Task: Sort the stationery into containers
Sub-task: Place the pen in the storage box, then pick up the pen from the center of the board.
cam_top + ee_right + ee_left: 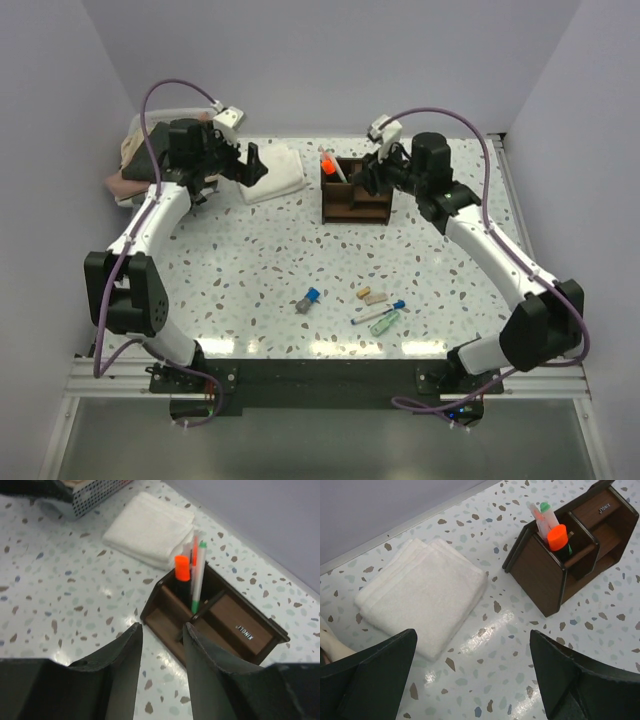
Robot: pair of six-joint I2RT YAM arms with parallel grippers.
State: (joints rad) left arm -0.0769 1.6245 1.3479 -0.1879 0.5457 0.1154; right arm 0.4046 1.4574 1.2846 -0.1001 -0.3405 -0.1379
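Observation:
The dark brown wooden organiser (356, 192) stands at the back middle of the table. Its tall section holds an orange-black highlighter (327, 160) and thin pens. In the right wrist view the organiser (220, 622) holds the highlighter (182, 571), a green-tipped white pen (199, 577) and a red pen (194, 550). Loose on the near table lie a blue-capped marker (308, 300), tan bits (372, 296), a blue-tipped pen (378, 314) and a green piece (387, 322). My left gripper (252, 164) (472, 647) is wide open and empty, left of the organiser (555, 575). My right gripper (372, 176) (161, 630) is open and empty, just above the organiser.
A folded white cloth (272, 172) lies between the left gripper and the organiser; it also shows in the left wrist view (422, 595) and the right wrist view (150, 527). A bin of folded clothes (135, 160) stands at the back left. Walls close three sides.

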